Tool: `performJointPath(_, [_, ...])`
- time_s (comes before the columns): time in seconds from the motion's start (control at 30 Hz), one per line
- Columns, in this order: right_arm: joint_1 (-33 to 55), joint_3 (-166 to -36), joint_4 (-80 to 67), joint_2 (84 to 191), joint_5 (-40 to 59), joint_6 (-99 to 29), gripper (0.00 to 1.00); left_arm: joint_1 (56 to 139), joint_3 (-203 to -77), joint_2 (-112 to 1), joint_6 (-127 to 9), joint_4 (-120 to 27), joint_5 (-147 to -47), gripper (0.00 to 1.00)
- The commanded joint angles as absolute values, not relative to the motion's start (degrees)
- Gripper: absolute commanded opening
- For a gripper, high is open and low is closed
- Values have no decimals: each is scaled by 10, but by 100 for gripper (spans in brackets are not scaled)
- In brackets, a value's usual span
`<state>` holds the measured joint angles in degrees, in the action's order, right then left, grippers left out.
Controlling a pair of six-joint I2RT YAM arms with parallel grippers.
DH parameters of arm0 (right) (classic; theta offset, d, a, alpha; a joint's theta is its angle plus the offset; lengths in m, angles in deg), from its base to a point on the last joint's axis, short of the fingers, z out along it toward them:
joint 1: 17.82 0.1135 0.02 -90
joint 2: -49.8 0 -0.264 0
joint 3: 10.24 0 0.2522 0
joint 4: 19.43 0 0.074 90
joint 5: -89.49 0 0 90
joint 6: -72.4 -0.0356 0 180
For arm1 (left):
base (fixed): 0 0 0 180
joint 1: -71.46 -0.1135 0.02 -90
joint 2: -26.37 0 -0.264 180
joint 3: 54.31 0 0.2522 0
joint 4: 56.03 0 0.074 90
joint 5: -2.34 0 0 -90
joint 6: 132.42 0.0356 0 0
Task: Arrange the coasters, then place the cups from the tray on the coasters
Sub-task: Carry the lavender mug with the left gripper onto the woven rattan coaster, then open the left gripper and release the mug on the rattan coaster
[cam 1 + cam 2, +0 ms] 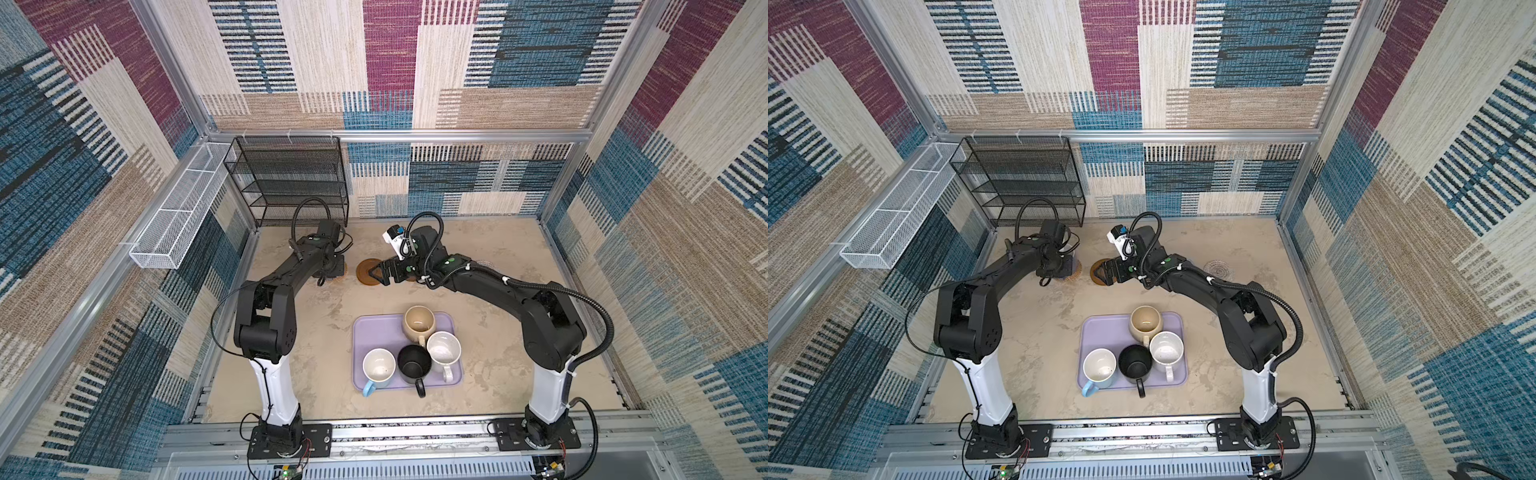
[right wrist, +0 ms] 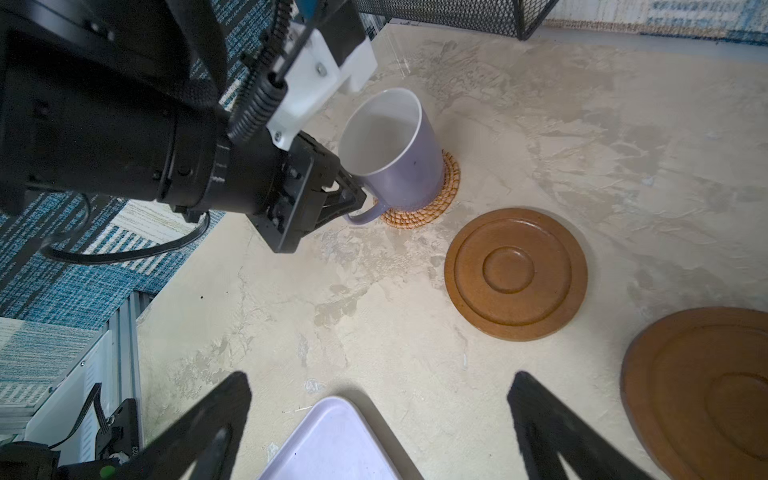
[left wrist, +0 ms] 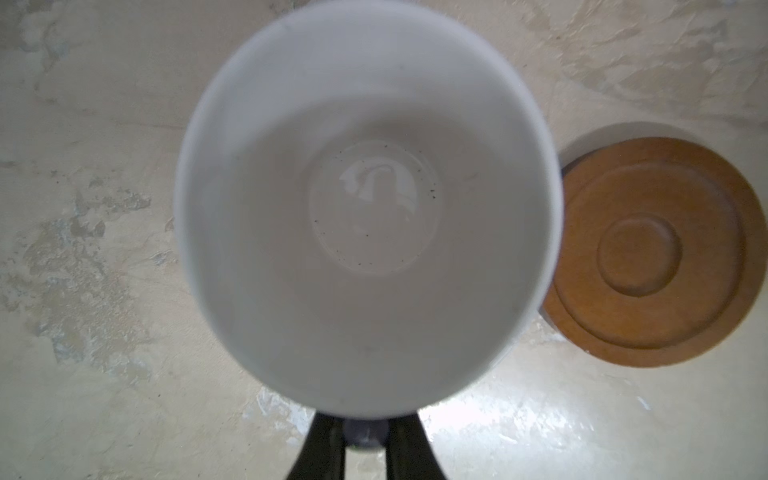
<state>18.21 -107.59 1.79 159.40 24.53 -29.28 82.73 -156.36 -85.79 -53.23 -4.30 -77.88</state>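
- Your left fingers (image 2: 353,198) are clamped on the handle of the lavender mug (image 2: 399,166); the cup body sits just past their tips.
- The mug stands on the tan rattan coaster (image 2: 436,203), back left on the surface (image 2: 540,104), beside a brown wooden coaster (image 2: 515,274).
- Upright, mouth up, handle pointing back at those fingers.
- Lavender outside, glossy white inside, dark specks at the bottom.
- Your right fingers (image 2: 220,415) are spread wide, empty.

Lab robot cell: aluminium frame (image 1: 399,135), carpet-patterned walls (image 1: 390,62)
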Motion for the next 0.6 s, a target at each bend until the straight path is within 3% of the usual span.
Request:
performJointPath(0.0, [183, -1073, 15, 1585, 240, -288, 99, 825, -1567, -858, -547, -62, -774, 0])
performJointPath(0.17, [183, -1071, 17, 1580, 238, -290, 99, 821, -1573, -862, -554, -48, -779, 0])
performJointPath(0.5, [183, -1072, 35, 1572, 224, -288, 99, 818, -1566, -835, -570, -54, -807, 71])
performJointPath(0.53, [183, -1071, 38, 1568, 219, -287, 99, 818, -1568, -830, -571, -50, -808, 82])
performJointPath(0.57, [183, -1069, 42, 1563, 212, -287, 99, 818, -1566, -823, -575, -47, -808, 85])
